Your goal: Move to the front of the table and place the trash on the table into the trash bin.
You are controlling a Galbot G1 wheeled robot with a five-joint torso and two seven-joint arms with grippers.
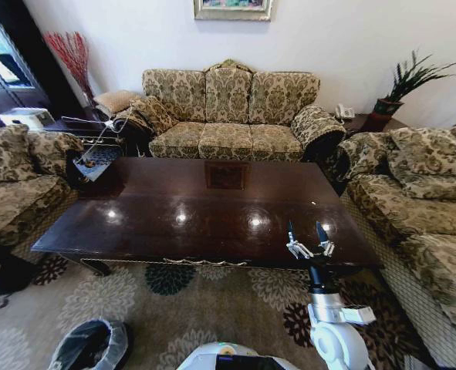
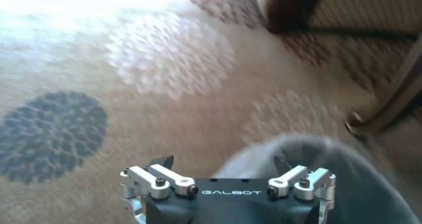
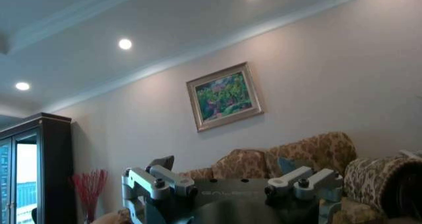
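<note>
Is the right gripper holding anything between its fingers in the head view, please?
No, the right gripper stands open and empty, pointing up over the near edge of the table.

The table [image 1: 204, 208] lies straight ahead at twelve o'clock, its long side facing the robot. Behind it, also at twelve, a three-seat sofa [image 1: 231, 116] stands against the wall. Another sofa [image 1: 15, 181] sits at ten o'clock, and a third [image 1: 432, 208] at two. The trash bin [image 1: 92, 347] stands on the carpet [image 1: 173, 308] at ten o'clock, before the table's near-left corner.
</note>
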